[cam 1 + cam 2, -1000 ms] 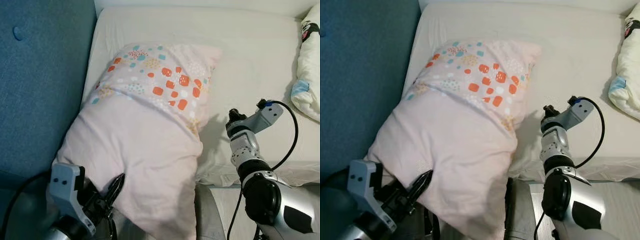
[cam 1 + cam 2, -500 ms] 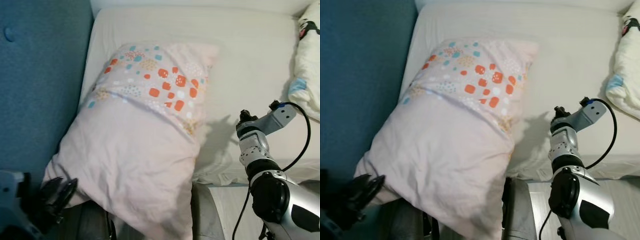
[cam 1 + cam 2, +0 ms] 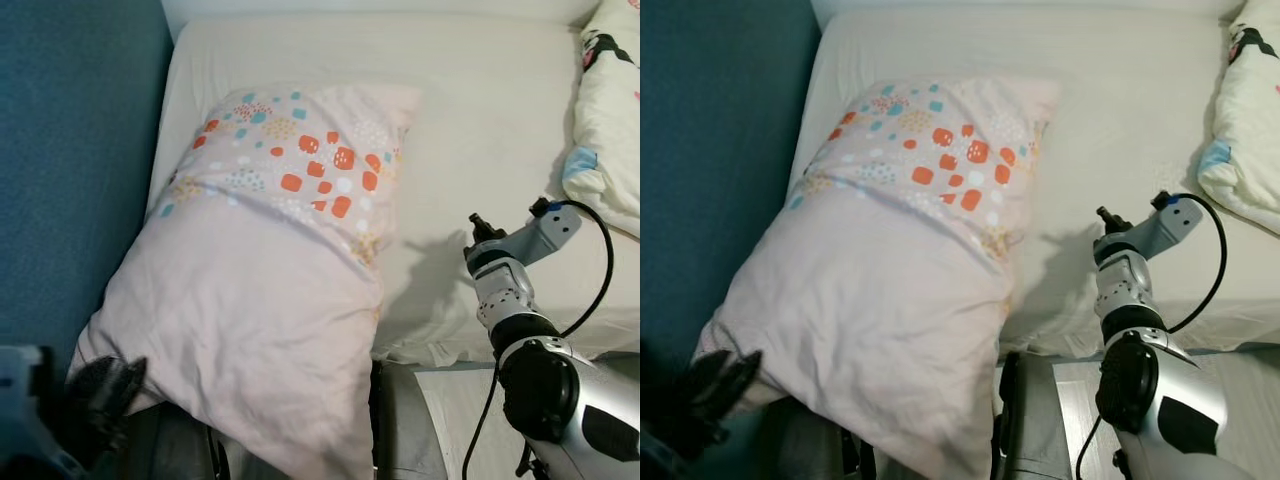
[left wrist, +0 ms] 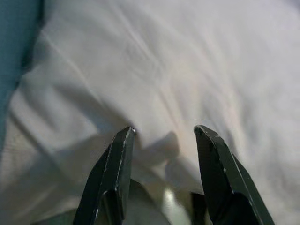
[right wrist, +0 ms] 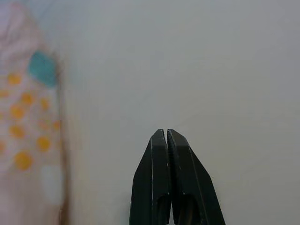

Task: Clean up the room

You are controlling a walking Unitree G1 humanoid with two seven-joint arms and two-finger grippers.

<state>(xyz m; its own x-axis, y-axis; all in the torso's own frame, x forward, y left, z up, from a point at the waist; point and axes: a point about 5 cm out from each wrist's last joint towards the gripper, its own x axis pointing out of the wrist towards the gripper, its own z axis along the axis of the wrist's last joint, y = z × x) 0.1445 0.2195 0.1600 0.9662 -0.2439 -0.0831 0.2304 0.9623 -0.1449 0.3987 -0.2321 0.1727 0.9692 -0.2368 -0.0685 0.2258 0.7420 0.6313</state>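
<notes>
A large pale pink pillow [image 3: 270, 280] with orange and teal spots on its far end lies along the left side of the white bed [image 3: 480, 110]; its near end hangs over the bed's front edge. My left gripper [image 4: 161, 133] stands open just off the pillow's plain near corner, with nothing between its fingers; from the head it is a dark blur [image 3: 105, 395] at the lower left. My right gripper [image 5: 167, 133] is shut and empty over the bare sheet right of the pillow, its arm [image 3: 505, 290] reaching in from the lower right.
A blue upholstered headboard [image 3: 70, 160] runs down the left side. A rumpled white blanket with a printed pattern [image 3: 610, 130] lies at the bed's right edge. A grey part of my body [image 3: 395, 425] and pale floor sit below the bed's front edge.
The left gripper let go of the pillow's near corner and dropped back to the lower left. The camera shifted slightly. The right arm stayed over the sheet.
</notes>
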